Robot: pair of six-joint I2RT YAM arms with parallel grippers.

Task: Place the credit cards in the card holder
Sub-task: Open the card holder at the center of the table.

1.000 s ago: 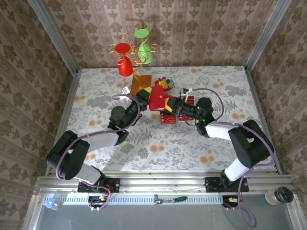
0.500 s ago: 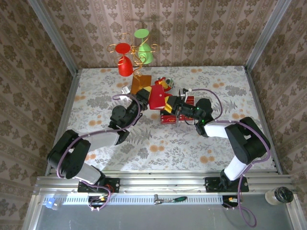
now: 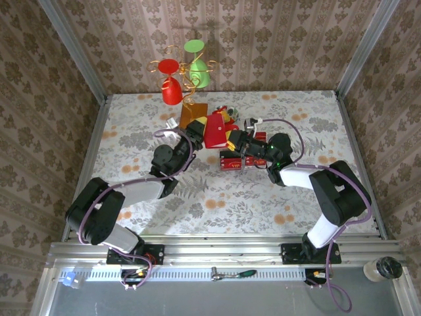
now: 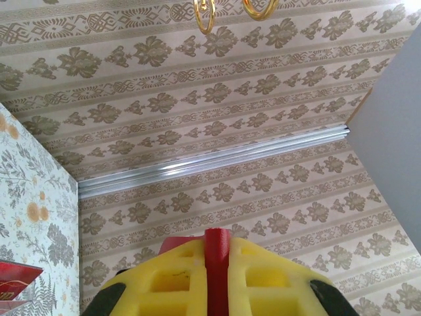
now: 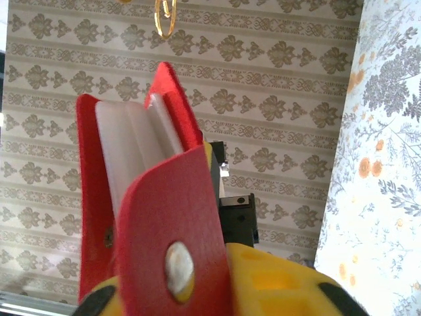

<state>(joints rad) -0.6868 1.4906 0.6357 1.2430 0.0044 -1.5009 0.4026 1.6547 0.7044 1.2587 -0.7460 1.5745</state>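
Observation:
The red card holder (image 3: 214, 131) is held off the table between both grippers, at the middle back. My left gripper (image 3: 202, 134) is shut on its left edge; in the left wrist view that red edge (image 4: 218, 276) sits pinched between the yellow fingers (image 4: 172, 280). My right gripper (image 3: 231, 140) is shut on the holder's front flap (image 5: 172, 217), which carries a metal snap, and the flap is pulled away from the pale pockets (image 5: 131, 141). The red credit cards (image 3: 233, 162) with gold lettering lie stacked in a clear tray just in front of the grippers, and their corner (image 4: 13, 275) shows at the lower left.
A gold wire stand with a red cup (image 3: 172, 92) and a green cup (image 3: 200, 74) rises behind the holder on an orange base (image 3: 193, 115). A small red and yellow object (image 3: 227, 114) lies beside that base. Patterned walls close in the table on three sides.
The right gripper has moved only very slightly. The card holder has tilted a little with it. The stacked cards have not moved.

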